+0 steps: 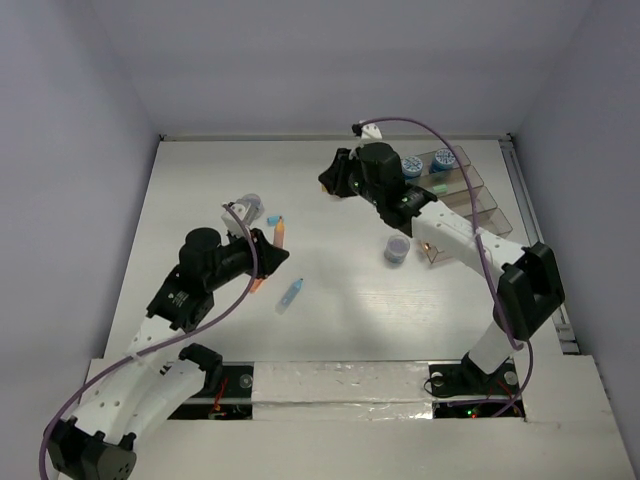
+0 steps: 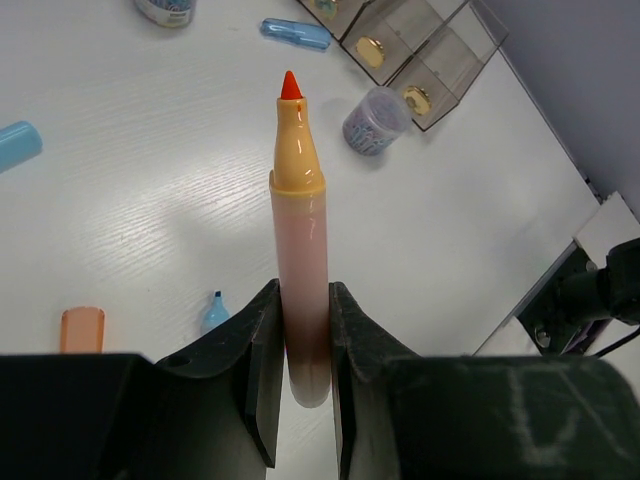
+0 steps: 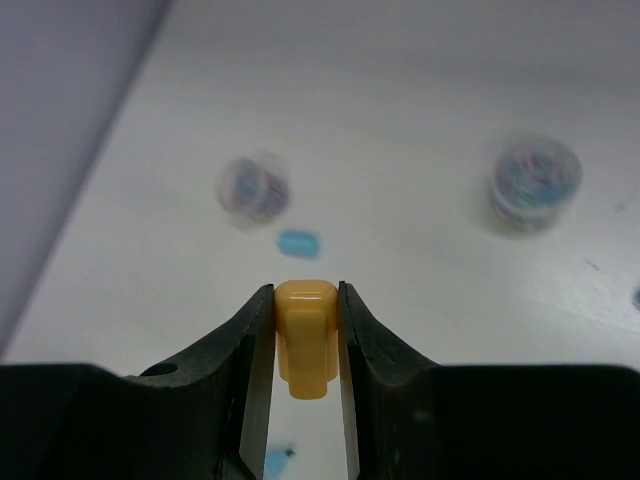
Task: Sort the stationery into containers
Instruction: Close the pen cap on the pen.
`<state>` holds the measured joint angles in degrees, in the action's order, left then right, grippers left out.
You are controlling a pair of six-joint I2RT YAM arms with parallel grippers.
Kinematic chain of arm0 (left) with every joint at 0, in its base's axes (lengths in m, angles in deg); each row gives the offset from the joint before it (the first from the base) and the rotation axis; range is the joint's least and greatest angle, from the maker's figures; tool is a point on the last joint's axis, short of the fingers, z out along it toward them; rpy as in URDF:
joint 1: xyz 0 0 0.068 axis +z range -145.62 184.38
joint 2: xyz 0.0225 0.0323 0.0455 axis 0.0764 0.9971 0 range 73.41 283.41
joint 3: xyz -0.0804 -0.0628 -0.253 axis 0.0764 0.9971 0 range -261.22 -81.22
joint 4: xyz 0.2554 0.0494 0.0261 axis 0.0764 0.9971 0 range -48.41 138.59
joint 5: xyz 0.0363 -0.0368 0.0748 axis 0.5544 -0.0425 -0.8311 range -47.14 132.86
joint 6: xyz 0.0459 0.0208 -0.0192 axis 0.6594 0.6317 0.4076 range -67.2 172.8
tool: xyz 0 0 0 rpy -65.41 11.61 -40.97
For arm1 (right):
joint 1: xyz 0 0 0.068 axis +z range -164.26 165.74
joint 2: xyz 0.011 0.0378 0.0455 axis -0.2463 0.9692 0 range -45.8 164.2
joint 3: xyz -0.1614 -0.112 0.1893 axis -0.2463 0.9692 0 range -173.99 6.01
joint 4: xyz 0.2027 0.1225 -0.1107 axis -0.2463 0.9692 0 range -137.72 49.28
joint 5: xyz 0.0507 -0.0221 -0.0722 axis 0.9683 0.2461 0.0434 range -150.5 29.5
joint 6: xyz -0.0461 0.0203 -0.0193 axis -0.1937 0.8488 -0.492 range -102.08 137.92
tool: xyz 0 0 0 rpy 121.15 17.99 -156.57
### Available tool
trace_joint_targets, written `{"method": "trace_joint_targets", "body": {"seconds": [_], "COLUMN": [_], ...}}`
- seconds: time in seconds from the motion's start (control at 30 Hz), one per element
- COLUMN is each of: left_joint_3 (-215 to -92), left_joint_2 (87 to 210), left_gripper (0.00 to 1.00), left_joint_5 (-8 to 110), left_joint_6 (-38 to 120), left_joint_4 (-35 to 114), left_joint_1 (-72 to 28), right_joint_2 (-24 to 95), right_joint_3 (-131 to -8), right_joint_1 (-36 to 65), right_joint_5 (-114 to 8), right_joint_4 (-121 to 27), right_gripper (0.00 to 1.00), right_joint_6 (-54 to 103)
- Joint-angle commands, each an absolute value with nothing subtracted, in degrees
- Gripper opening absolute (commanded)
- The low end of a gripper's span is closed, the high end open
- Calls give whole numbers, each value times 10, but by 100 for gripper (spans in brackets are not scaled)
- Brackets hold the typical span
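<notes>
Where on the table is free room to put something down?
Free: the far left corner of the table; the strip between the blue stick and the near edge. Crowded: around the containers and the jar beside them.

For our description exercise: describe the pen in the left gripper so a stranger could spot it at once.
Start at the white table, then find the left gripper, shut on a pen. Unlike the blue sticks lying flat nearby, it is gripped, with a pinkish barrel, yellow-orange neck and bare red tip.
</notes>
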<state>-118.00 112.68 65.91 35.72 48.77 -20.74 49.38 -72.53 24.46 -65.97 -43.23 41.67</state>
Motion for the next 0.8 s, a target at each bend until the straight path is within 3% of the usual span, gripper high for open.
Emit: {"method": "trace_joint_targets", "body": {"seconds": [0.0, 0.47, 0.77], "left_joint_3": [-1202, -1215, -1227], "left_joint_2": [1143, 1190, 1219], "left_gripper": [0, 0, 0], "left_joint_5": [634, 628, 610], "left_joint_6": [366, 361, 369], "left_joint_4": [472, 481, 472], "left_joint_1": [-207, -207, -212], "right_joint_2": [493, 479, 475], "right_joint_3": [-758, -650, -630], "right_joint_1": [254, 297, 302], "right_joint_5": [-628, -561, -535], "right_joint_4": [-571, -773, -803], "right_gripper": [0, 1, 2], "right_joint_6": [496, 633, 656]}}
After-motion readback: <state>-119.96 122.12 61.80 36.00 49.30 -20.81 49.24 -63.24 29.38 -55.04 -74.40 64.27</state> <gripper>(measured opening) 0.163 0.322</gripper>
